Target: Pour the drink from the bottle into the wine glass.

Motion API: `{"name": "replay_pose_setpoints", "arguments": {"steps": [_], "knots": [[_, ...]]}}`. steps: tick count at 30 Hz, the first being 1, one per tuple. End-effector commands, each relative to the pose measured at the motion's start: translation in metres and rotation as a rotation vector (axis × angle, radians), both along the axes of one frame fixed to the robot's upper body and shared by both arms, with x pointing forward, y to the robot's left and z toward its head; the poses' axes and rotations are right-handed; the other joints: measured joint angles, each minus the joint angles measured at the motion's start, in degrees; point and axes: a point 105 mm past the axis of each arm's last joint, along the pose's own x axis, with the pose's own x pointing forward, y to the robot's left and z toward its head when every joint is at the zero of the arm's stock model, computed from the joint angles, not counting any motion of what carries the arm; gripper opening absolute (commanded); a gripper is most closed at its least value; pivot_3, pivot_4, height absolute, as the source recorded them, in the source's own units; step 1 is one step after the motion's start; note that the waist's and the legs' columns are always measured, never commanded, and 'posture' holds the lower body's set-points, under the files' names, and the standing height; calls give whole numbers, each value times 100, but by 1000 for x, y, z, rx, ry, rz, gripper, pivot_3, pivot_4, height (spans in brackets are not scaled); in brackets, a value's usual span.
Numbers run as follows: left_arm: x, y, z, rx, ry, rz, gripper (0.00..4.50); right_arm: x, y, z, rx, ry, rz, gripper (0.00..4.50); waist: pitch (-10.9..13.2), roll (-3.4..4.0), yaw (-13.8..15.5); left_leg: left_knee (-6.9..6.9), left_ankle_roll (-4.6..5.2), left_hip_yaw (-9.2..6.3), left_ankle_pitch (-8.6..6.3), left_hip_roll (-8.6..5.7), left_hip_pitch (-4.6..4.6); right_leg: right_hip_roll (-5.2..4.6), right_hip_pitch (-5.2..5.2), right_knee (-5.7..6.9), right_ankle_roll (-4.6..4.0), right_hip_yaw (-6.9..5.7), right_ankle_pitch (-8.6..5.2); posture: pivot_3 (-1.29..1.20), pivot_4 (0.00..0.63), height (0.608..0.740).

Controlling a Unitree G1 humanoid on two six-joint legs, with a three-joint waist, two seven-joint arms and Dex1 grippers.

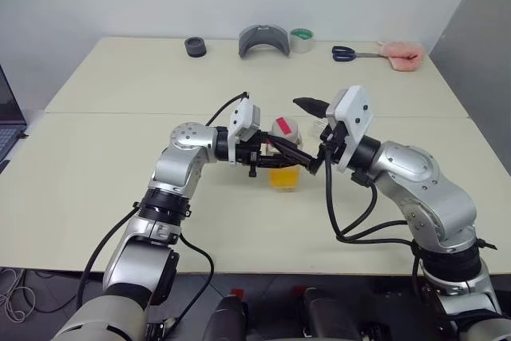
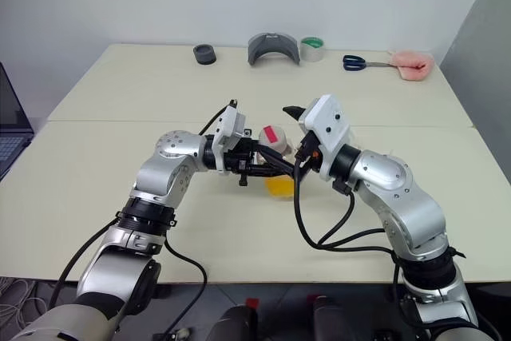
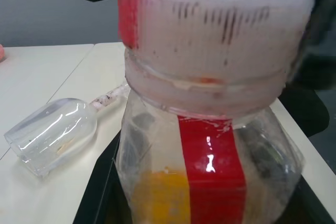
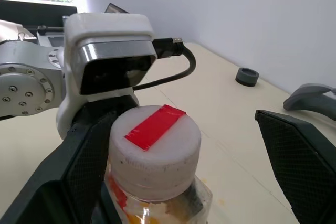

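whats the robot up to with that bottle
The left gripper is shut on the bottle, holding it upright over the table with some orange drink in the bottom. The cap is on. The right gripper is open, its fingers either side of the cap, not gripping it. The wine glass lies on its side on the table, so nothing is poured yet.

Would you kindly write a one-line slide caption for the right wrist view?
Right gripper open around the capped bottle, which the left gripper holds upright above the table.
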Motion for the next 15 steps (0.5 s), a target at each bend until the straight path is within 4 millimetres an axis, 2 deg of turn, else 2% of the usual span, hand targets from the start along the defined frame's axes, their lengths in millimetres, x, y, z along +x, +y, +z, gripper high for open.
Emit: {"name": "replay_pose_setpoints", "arguments": {"steps": [1,15], "knots": [[-3,-1,11,-25,-50,-14,1715,0,-6,18,39,-64,-21,4500,0,0,0,0,0,0,0,0,0,0,0,0,0,0,0,0,150,740],[-4,-2,10,-19,-49,-20,1715,-3,-16,17,60,-32,-48,4500,0,0,0,0,0,0,0,0,0,0,0,0,0,0,0,0,150,740]]}}
